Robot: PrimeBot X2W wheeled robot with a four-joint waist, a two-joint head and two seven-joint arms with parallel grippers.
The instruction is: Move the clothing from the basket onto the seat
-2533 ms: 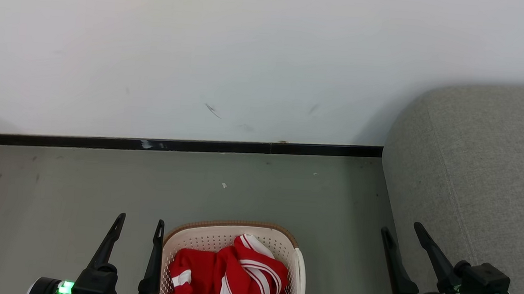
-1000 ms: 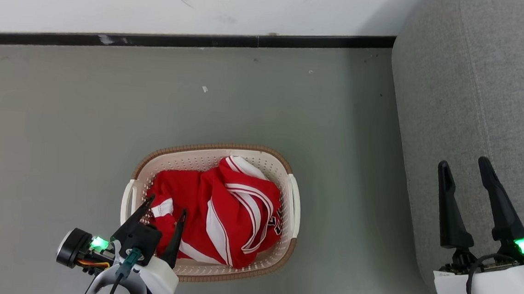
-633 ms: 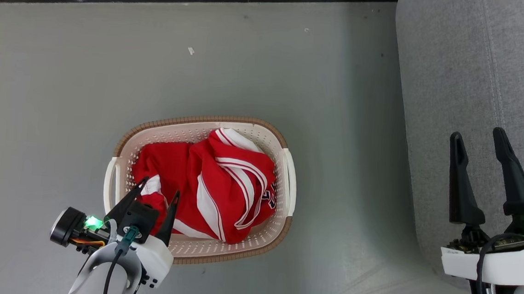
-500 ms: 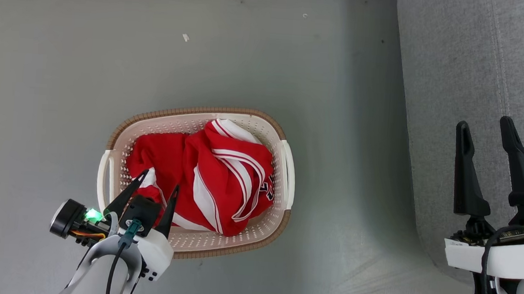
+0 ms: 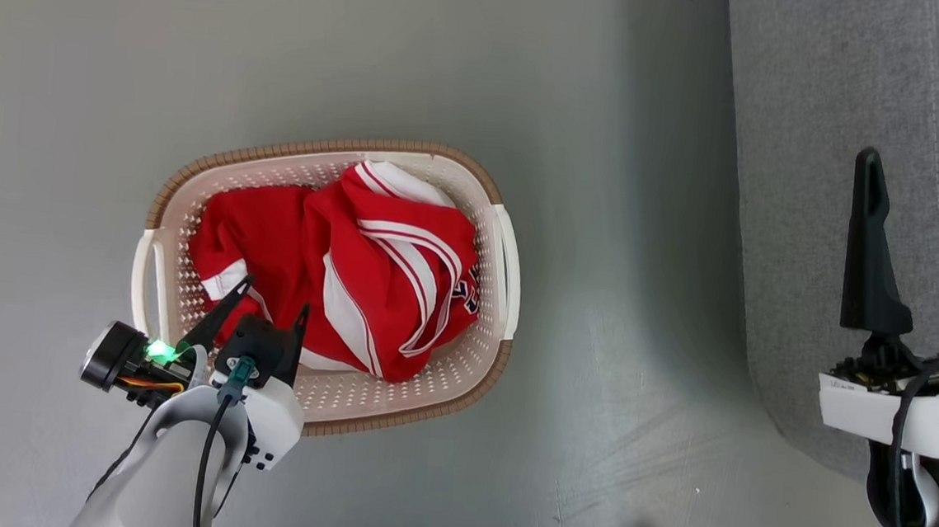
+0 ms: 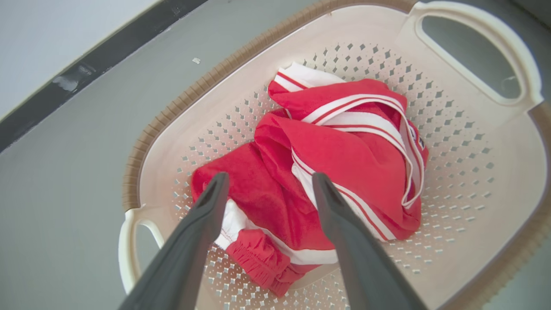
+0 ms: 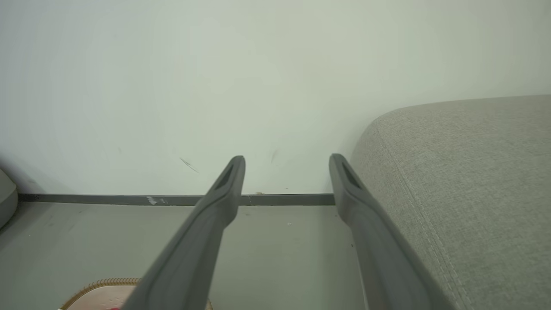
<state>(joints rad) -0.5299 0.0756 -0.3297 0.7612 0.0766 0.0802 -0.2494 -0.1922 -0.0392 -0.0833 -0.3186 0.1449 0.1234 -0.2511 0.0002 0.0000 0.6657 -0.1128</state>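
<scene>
Reaching for the first pick, we find the left gripper (image 5: 274, 297) poised over the basket (image 5: 320, 147) at its near left end. Its fingers are spread and empty, and whether they touch the cloth we cannot tell. All the red clothing (image 5: 336, 279) lies heaped inside the basket. None is on the seat (image 5: 808, 155), which stands to the basket's right. The right gripper (image 5: 913, 154) is likewise spread and empty, and hangs over that seat. We judge the next move calls for lowering the left fingers into the heap and closing on a fold.
</scene>
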